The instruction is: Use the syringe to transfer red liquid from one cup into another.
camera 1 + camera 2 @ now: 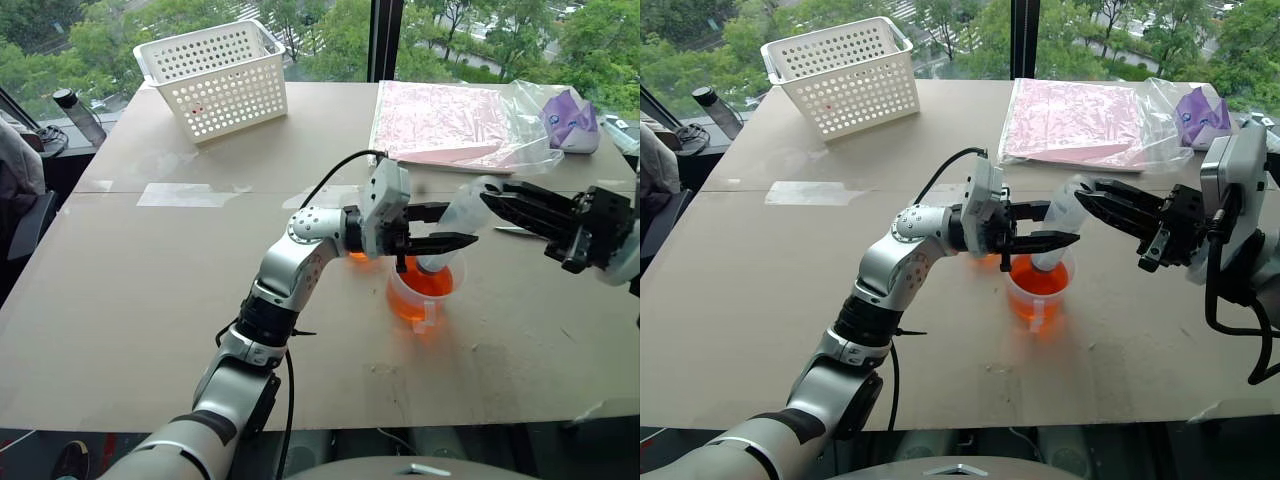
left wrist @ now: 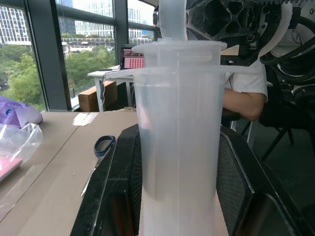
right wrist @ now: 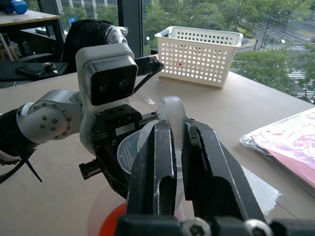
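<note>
left gripper [image 1: 1042,228] clenched round syringe [image 1: 1058,228] barrel, steadying tip in handled measuring cup [image 1: 1037,288] mid-table | right gripper [image 1: 1092,203] pinching plunger, ready to draw red liquid [image 1: 1040,283]

1 syringe [image 2: 178,147], 2 cups w/ red liquid [image 1: 418,292], 1 basket [image 1: 218,78], 1 scissors [image 2: 102,146].
</note>
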Controlling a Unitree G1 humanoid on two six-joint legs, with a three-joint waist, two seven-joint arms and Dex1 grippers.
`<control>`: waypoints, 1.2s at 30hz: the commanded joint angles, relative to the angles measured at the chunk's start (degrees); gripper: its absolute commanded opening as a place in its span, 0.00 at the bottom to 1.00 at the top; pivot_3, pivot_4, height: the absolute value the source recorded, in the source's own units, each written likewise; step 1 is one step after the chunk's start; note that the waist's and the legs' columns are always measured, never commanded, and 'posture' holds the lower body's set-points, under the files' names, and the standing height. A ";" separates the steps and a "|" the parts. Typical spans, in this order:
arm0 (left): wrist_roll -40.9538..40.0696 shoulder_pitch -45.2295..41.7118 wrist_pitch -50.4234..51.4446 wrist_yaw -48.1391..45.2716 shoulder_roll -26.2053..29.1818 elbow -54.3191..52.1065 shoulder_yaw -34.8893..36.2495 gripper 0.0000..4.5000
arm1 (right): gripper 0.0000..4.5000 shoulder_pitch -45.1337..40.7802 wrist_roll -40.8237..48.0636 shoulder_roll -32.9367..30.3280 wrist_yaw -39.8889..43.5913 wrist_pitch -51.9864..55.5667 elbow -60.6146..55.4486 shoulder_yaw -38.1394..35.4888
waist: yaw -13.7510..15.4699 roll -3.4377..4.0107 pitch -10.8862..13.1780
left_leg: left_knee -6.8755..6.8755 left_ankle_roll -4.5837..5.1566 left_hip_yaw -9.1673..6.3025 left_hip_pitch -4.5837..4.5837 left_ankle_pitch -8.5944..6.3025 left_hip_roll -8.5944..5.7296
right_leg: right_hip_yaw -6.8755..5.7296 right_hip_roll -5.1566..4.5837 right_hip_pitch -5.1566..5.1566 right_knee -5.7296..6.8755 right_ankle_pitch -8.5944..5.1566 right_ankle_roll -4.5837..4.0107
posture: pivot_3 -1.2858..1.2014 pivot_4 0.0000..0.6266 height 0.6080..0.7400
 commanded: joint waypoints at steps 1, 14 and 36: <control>-1.35 -0.19 -0.38 -0.52 0.28 -2.05 1.00 0.31 | 0.01 -1.52 0.47 0.55 -2.63 -0.32 1.96 -2.17 | 0.00 0.00 0.00 | 0.00 0.00 0.00 0.00 0.00 0.00 | 0.00 0.00 0.00 0.00 0.00 0.00 | 0.52 0.24 1.00; -1.17 1.30 -0.83 -0.82 -0.23 0.46 0.86 0.31 | 0.01 -6.00 4.78 2.29 -6.90 0.28 3.60 -3.47 | 0.02 0.00 0.00 | 0.00 0.00 0.00 -0.01 0.00 0.00 | -0.01 0.00 0.00 -0.01 0.00 0.00 | 0.52 0.24 1.00; -1.62 1.88 -0.24 -1.05 0.15 -0.27 0.34 0.31 | 0.01 -6.11 8.66 3.55 -9.71 -0.10 4.36 -4.35 | 0.02 0.00 0.00 | -0.01 0.00 0.00 -0.01 0.00 0.00 | 0.00 0.00 0.00 -0.01 0.00 0.00 | 0.52 0.24 1.00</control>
